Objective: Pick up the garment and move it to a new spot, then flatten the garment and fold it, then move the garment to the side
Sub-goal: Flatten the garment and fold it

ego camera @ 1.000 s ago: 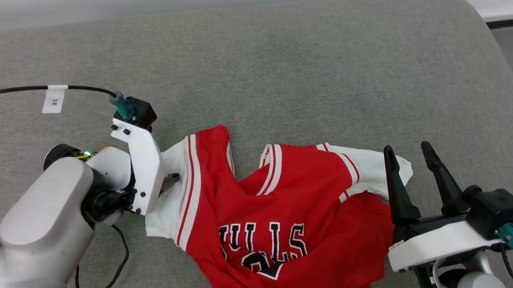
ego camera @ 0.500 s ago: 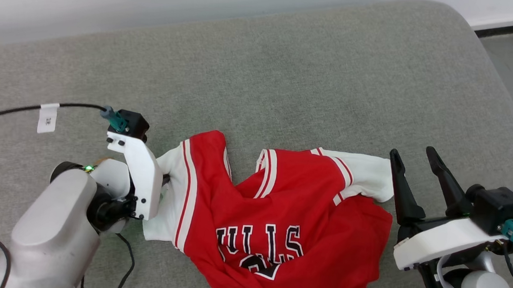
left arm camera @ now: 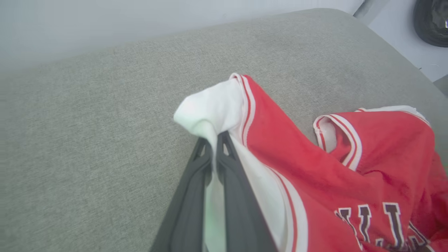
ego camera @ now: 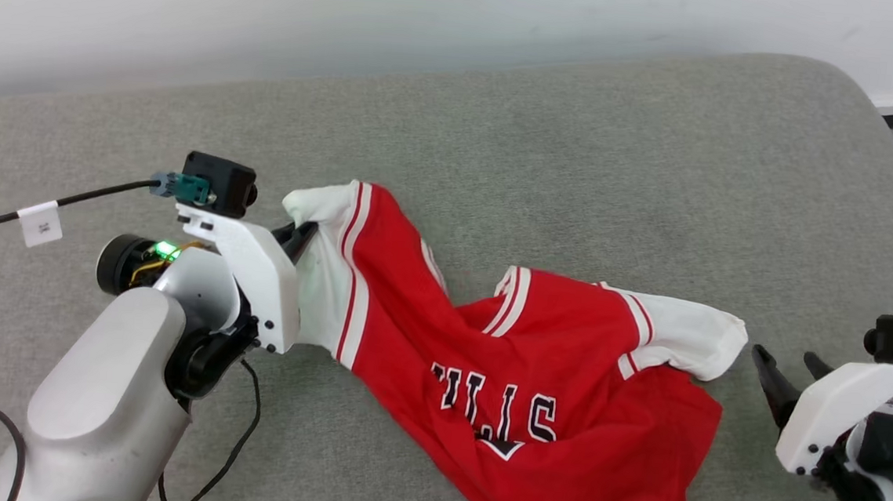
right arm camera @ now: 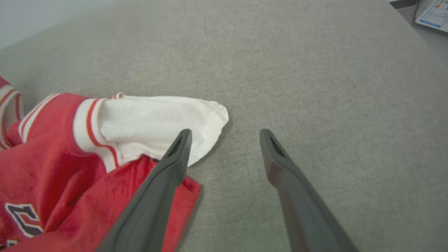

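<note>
Left wrist view: left gripper (left arm camera: 214,138) pinches the garment (left arm camera: 297,157).

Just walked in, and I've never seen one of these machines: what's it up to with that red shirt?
The robot is handling a red jersey that lies crumpled on a grey cushion. Its left gripper is shut on one white sleeve. Its right gripper is open beside the other white sleeve, gripping nothing. The jersey is not yet flattened or folded.
</note>
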Available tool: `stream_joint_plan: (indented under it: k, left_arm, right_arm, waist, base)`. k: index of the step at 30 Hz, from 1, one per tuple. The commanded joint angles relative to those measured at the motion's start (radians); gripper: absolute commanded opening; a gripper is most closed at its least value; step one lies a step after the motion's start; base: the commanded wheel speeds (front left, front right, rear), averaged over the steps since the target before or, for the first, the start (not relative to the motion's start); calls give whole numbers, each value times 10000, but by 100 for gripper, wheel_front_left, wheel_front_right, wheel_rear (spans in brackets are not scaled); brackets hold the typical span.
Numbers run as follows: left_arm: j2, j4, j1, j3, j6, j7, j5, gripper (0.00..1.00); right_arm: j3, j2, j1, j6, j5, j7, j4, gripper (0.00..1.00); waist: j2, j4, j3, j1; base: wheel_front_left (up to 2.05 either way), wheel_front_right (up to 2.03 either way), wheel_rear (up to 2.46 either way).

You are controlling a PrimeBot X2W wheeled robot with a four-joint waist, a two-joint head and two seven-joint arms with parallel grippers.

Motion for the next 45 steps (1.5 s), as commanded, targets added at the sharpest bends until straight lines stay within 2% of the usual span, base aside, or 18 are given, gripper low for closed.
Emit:
stream_joint_plan:
  k: [1, 8, 13, 14, 15, 16, 23, 30, 34, 39, 45]
  left_arm:
    - [61, -329, 143, 6, 99, -79, 95, 0]
    - [87, -1674, 46, -145, 342, 63, 271, 0]
    - [101, -2184, -42, -228, 382, 100, 342, 0]
    - [100, -2307, 1, -256, 386, 81, 337, 0]
    - [104, -2327, 33, -262, 396, 64, 328, 0]
    - [117, -2352, 69, -262, 403, 54, 309, 0]
    - [207, -2268, 267, -96, 430, -188, 200, 0]
    - [198, -1756, -145, 390, 650, -968, 223, 0]
    - [58, -929, -784, 635, 589, -1347, 156, 0]
    - [-198, 588, -2012, 912, 297, -2030, 123, 0]
    - [-373, 2119, -4010, 1189, 136, -2935, 299, 0]
  right_arm:
    - [41, -272, -415, -3, 192, 631, 426, 100]
    - [510, -733, -1808, -3, 639, 2246, 1880, 100]
    - [984, -782, -2471, -3, 862, 2870, 2982, 100]
    - [1262, -584, -2470, -2, 1108, 3429, 3716, 99]
    - [1313, -544, -2481, 12, 1197, 3530, 3882, 40]
    - [1359, -535, -2522, 12, 1261, 3588, 4015, 0]
    - [1509, -992, -3017, -2, 1311, 3075, 4081, 0]
    - [1905, -1638, -3724, -3, 944, 2241, 3042, 0]
    - [2046, -1898, -4406, -3, 520, 1799, 2677, 0]
    - [2078, -1800, -5580, -3, 77, 1105, 2971, 0]
    - [2020, -1657, -7580, -5, -418, 67, 3470, 0]
  waist:
    - [-1, 162, 79, 0]
    - [-1, 675, 675, 0]
    - [-1, 981, 976, 0]
    - [-1, 1097, 1002, 0]
    - [-1, 1120, 1000, 0]
    - [-1, 1140, 995, 0]
    - [-1, 1132, 718, 0]
    - [-1, 1188, -30, 0]
    - [-1, 1274, -349, 0]
    - [-1, 1334, -462, 0]
    - [-1, 1342, 88, 0]
  base:
    - [0, 0, 0]
    - [0, 0, 0]
    - [0, 0, 0]
    - [0, 0, 0]
    - [0, 0, 0]
    - [0, 0, 0]
    - [0, 0, 0]
    - [0, 0, 0]
    - [0, 0, 0]
    - [0, 0, 0]
    - [0, 0, 0]
